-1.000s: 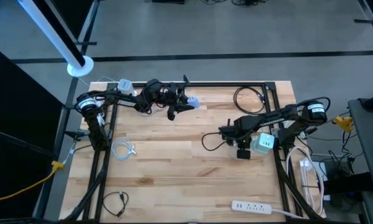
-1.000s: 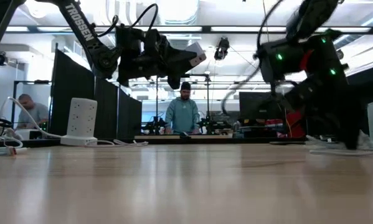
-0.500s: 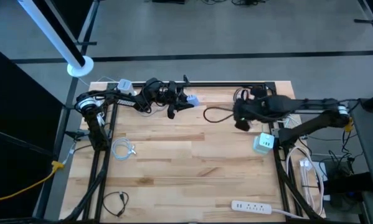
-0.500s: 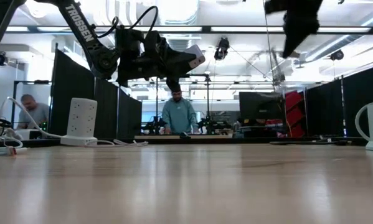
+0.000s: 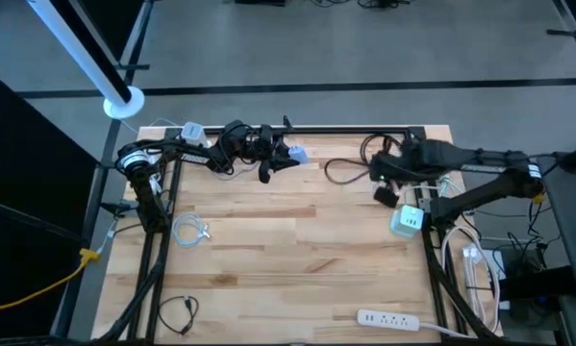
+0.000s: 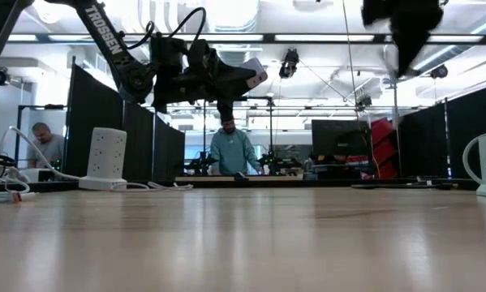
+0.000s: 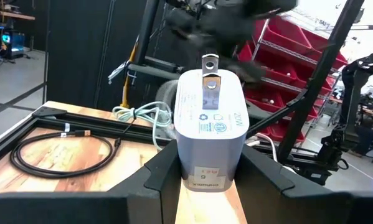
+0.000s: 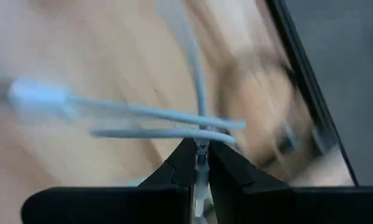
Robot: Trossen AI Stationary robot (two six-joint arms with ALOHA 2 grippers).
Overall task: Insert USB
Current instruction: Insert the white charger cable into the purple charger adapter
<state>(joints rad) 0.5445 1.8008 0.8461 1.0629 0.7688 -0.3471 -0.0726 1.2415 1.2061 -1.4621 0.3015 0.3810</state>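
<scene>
My left gripper (image 5: 286, 157) hangs level over the table's far left part, shut on a white charger (image 7: 210, 124) with unfolded metal prongs, also seen as the white charger (image 6: 255, 71) in the low view. My right gripper (image 5: 385, 195) is raised above the far right part, pointing steeply down, shut on a thin USB cable (image 5: 338, 173). The right arm's own black cable loop trails toward the charger. The right wrist view is blurred. My left gripper pinches the charger's two side walls (image 7: 181, 163) between its two fingers, near the end closest to the wrist. The fingers lie level, pointing toward the table's right. The charger juts out ahead of them, clear of the table, prong face up. My right gripper pinches a thin pale piece of the cable (image 8: 200, 163) between its fingertips, coming from above and pointing steeply down. The rest of the cable hangs slack below and beside the gripper. Which part of the cable this is I cannot tell because of blur.
A black cable coil (image 5: 384, 149) lies by the far right corner. A pale green power cube (image 5: 408, 221) stands near the right edge. A white power strip (image 5: 395, 318) lies at the near edge. A white cable (image 5: 188, 231) and a small black cable (image 5: 177, 312) lie at the left. People stand behind the table.
My right gripper has risen well above the table and gone toward the far edge, tipping to point more steeply down. The arm's own black cable loop has gone with it toward the far edge, off the middle of the table.
</scene>
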